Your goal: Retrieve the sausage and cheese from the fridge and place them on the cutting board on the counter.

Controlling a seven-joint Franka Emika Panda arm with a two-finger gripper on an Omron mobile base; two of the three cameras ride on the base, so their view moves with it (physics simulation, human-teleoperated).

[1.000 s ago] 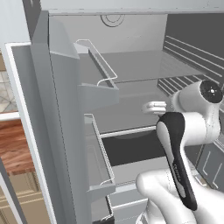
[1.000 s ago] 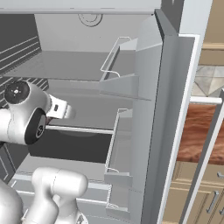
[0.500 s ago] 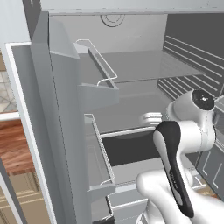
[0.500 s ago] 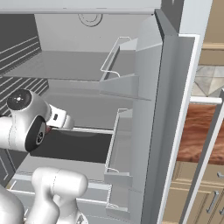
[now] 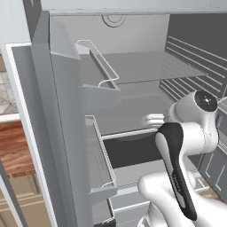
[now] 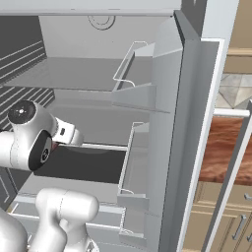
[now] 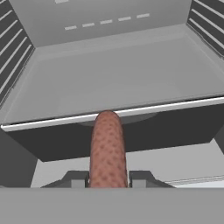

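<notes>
The tool is clenched on the sausage, which is held between the two fingertips and sticks out ahead of them, over the front lip of a shelf inside the open fridge. The step in hand is judged to be carrying it out. The grip should be kept firm and the hand drawn straight back, clear of the shelf edge and the door bins, before any turn toward the bench is made.
</notes>
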